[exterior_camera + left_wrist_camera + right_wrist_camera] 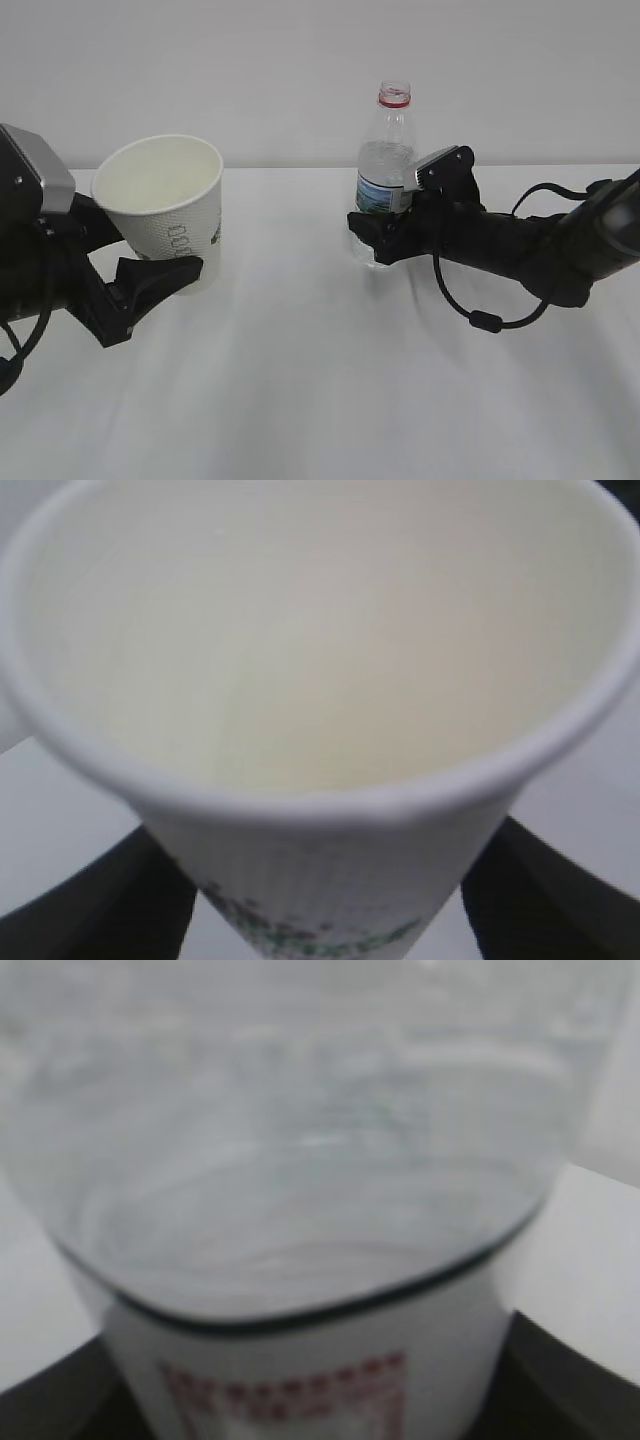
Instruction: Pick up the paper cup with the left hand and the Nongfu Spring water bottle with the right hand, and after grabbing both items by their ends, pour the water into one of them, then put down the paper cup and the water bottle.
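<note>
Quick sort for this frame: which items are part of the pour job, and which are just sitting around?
Part of the job:
- paper cup, in the left hand, tilted
- Nongfu Spring water bottle, upright, cap off, right hand around its lower body
- water inside the bottle

Just there:
- white table; nothing else lies on it

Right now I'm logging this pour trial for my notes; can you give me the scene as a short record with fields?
surface: white table
paper cup: tilted, lifted off the table, no liquid visible inside
left hand: fingers around the cup's lower part
Nongfu Spring water bottle: upright, cap off, red neck ring showing
right hand: fingers either side of the bottle's lower body; firm grip not confirmed
water: in the bottle, none poured yet
stage: cup held, bottle being grasped
</note>
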Available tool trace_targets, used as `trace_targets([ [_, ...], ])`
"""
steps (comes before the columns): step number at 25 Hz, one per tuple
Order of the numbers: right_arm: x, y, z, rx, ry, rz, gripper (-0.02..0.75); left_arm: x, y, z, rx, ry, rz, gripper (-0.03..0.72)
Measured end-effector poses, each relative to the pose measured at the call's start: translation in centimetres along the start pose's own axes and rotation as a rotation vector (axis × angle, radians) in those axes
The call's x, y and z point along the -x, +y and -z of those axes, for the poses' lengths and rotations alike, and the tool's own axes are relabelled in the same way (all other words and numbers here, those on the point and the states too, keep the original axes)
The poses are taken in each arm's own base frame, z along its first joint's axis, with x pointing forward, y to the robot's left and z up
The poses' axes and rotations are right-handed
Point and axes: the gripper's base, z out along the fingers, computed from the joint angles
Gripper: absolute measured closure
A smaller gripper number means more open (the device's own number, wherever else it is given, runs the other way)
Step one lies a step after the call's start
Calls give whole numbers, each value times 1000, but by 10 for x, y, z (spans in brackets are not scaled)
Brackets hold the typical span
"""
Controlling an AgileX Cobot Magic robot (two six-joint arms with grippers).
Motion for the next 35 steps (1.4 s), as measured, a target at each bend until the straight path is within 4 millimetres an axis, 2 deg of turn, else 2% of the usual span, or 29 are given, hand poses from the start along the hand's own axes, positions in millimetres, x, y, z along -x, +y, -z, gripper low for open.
trace_targets([
  [8,0,1,0,9,5,9,211,-2,1,0,9,26,0,115],
  [17,15,2,13,-5,87,70,212,-3,1,0,10,28,0,115],
  [25,37,8,31,-9,61,96,214,0,0,0,1,2,0,115],
  [35,84,19,63,-19,-14,139,214,0,0,0,-1,-4,0,117],
])
